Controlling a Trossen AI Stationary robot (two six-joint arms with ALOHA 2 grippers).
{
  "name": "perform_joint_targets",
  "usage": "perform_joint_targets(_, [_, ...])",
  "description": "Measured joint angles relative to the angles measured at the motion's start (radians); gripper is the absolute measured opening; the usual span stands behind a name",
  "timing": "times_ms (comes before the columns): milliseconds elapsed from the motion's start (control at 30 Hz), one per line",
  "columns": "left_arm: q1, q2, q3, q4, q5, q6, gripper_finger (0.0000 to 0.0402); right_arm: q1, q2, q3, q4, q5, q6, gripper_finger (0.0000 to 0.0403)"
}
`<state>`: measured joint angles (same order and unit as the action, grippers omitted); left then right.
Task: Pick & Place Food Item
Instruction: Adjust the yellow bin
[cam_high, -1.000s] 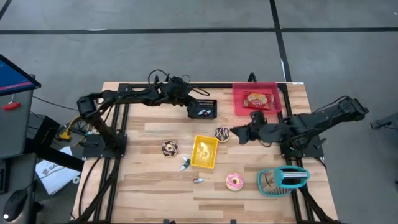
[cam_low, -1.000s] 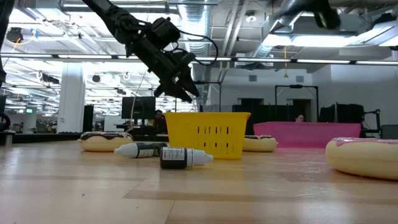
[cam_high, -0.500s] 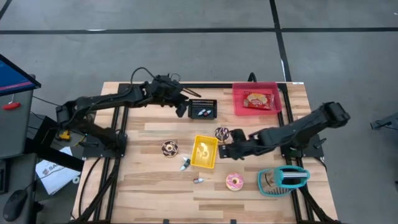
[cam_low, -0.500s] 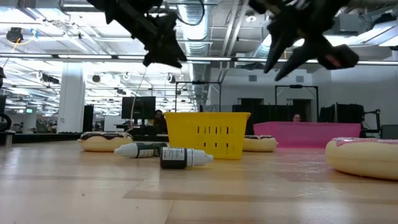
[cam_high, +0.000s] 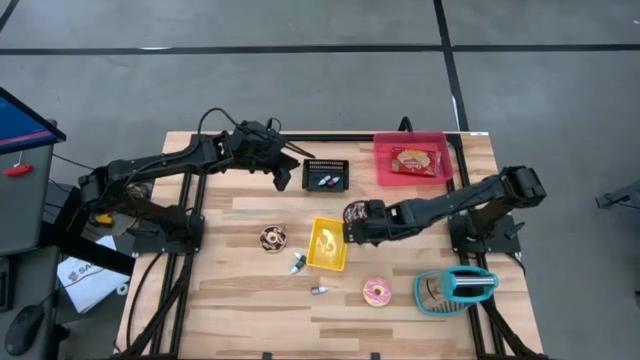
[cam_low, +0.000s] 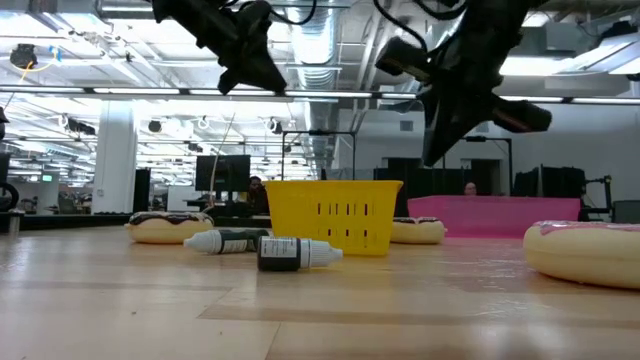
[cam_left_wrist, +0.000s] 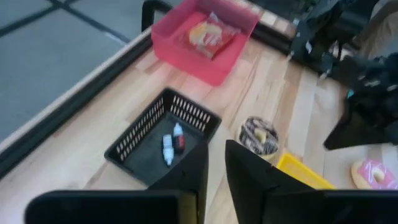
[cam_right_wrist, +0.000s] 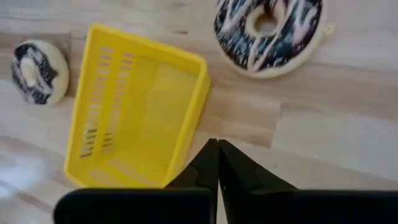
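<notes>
while its two fingers are pressed together with nothing between them, the right end effector (cam_high: 349, 229) is held pointing steeply down just beside the yellow basket (cam_high: 329, 243), at the basket's edge nearest the chocolate doughnut (cam_high: 357, 213). seen from the right wrist, the closed fingertips (cam_right_wrist: 216, 151) are placed over bare bench (cam_high: 250, 300) close to one corner of the yellow basket, which is seen to hold nothing. that chocolate doughnut, dark with pale streaks, is laid flat on the bench just beyond the same corner, apart from the fingers. a second chocolate doughnut (cam_high: 273, 238) is set on the far side of the yellow basket from the right arm. a pink frosted doughnut (cam_high: 377, 292) is laid nearer the front edge than the yellow basket, beside a teal rack (cam_high: 455, 289). two small bottles (cam_high: 299, 263) are left close to the yellow basket's front corner.

the left end effector (cam_high: 281, 175) is raised well above the bench, beyond the yellow basket, just beside a black basket (cam_high: 326, 176) in which small bottles are kept. its fingers (cam_left_wrist: 245, 177) are seen from the left wrist with only a narrow gap between them, and nothing is gripped. a pink tray (cam_high: 412, 160) with a packaged snack (cam_high: 415, 160) is set at the back edge, farther from the yellow basket than the black one.
</notes>
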<state>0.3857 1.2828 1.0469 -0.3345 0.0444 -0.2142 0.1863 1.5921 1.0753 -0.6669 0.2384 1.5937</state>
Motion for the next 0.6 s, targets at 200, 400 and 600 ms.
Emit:
perform_joint_targets(200, [-0.008, -0.002, 0.0, -0.001, 0.001, 0.0, 0.0034, -0.087, 0.0, 0.0, -0.006, -0.03, -0.091, 0.0])
perform_joint_targets(400, [-0.009, -0.002, 0.0, -0.003, 0.001, 0.0, 0.003, -0.135, 0.008, 0.0, -0.002, -0.073, -0.156, 0.0])
perform_joint_targets(600, [-0.009, -0.002, 0.0, -0.007, 0.002, -0.001, 0.003, -0.147, 0.102, 0.0, 0.075, -0.148, -0.201, 0.0])
